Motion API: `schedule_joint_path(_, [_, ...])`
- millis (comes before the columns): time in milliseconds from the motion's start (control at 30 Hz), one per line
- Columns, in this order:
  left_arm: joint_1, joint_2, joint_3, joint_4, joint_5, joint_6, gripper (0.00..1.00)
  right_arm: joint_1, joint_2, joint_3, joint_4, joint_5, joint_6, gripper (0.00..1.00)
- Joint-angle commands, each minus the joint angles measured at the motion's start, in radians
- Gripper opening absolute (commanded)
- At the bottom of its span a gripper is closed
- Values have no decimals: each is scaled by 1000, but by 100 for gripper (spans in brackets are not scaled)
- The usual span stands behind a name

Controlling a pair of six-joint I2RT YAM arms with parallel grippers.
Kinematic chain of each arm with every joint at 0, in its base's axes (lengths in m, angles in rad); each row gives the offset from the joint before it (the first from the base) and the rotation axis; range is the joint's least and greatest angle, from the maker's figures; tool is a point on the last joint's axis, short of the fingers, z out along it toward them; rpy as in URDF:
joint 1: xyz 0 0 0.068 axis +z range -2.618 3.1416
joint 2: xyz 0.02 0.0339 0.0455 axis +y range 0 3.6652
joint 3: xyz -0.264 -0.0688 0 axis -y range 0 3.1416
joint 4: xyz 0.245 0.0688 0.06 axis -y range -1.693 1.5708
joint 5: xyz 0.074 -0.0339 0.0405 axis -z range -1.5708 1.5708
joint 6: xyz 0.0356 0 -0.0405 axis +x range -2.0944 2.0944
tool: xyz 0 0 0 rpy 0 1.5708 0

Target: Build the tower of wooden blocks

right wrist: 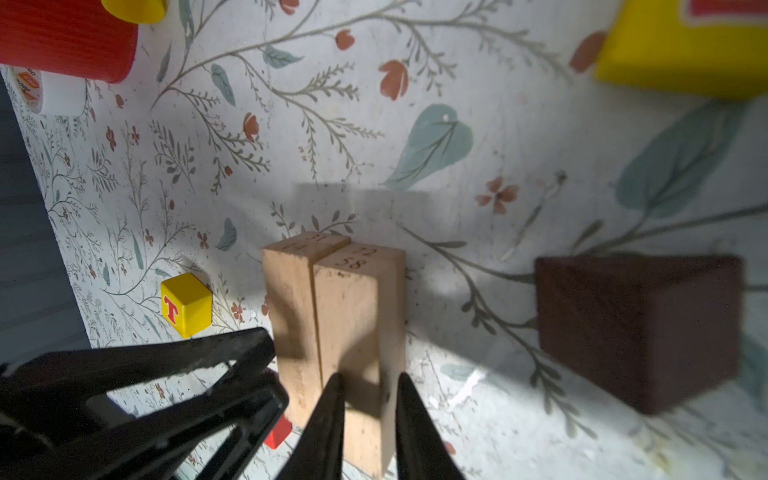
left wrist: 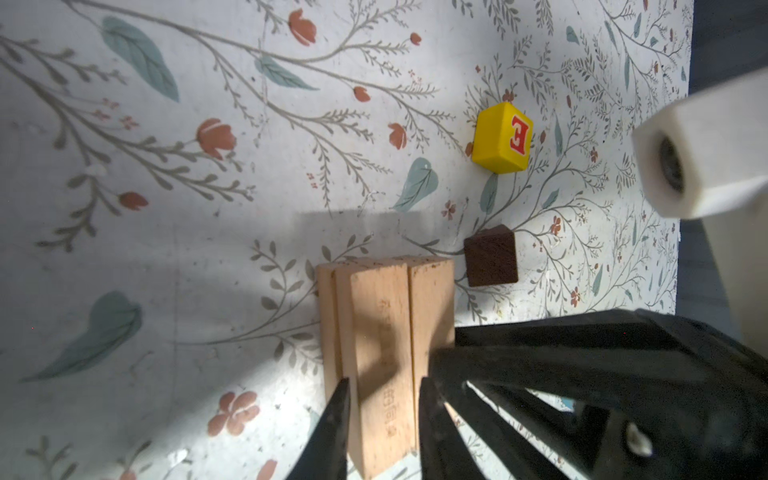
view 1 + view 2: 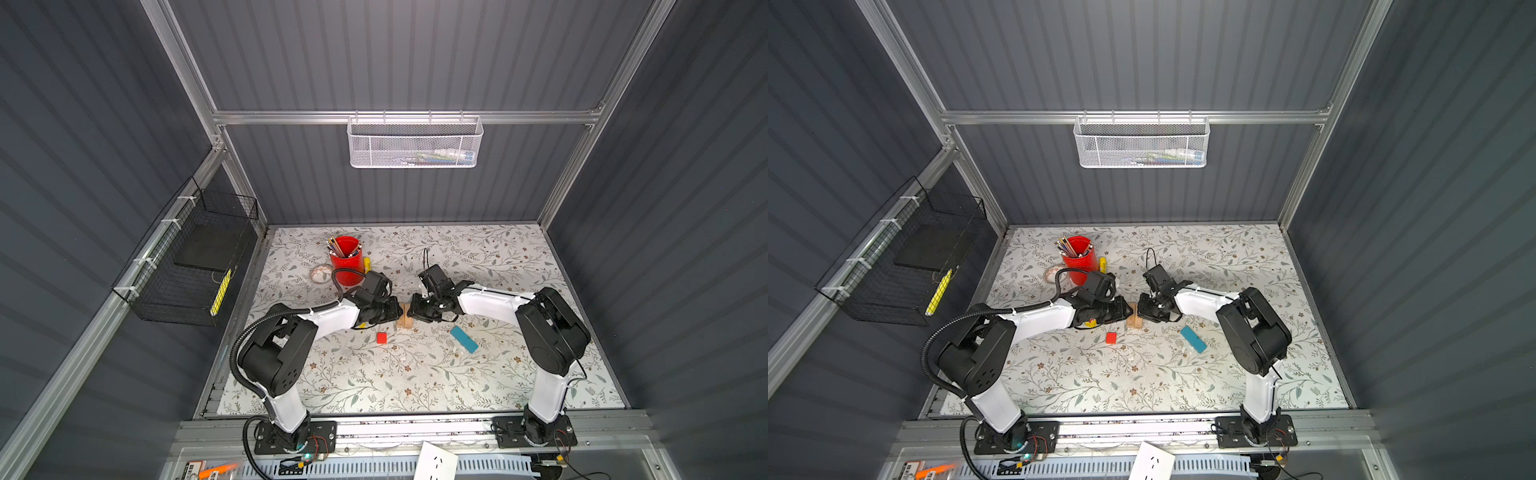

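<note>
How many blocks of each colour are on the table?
tan planks: 2
yellow cubes: 2
red cube: 1
blue plank: 1
brown block: 1
Total: 7

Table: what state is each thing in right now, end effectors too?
Planks: side by side, touching, between both end effectors.
Left end effector: astride a plank, grip unclear.
Right end effector: part open at a plank.
Red cube: loose, unstacked.
Blue plank: flat, loose.
Yellow cubes: loose, apart.
Brown piece: loose.
Cup: upright, pencils inside.
</note>
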Motion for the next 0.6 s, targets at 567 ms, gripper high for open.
schedule_joint_path(567, [8,44,54,-46,-25,25,17,-13,31,13,22,-59,-2,20])
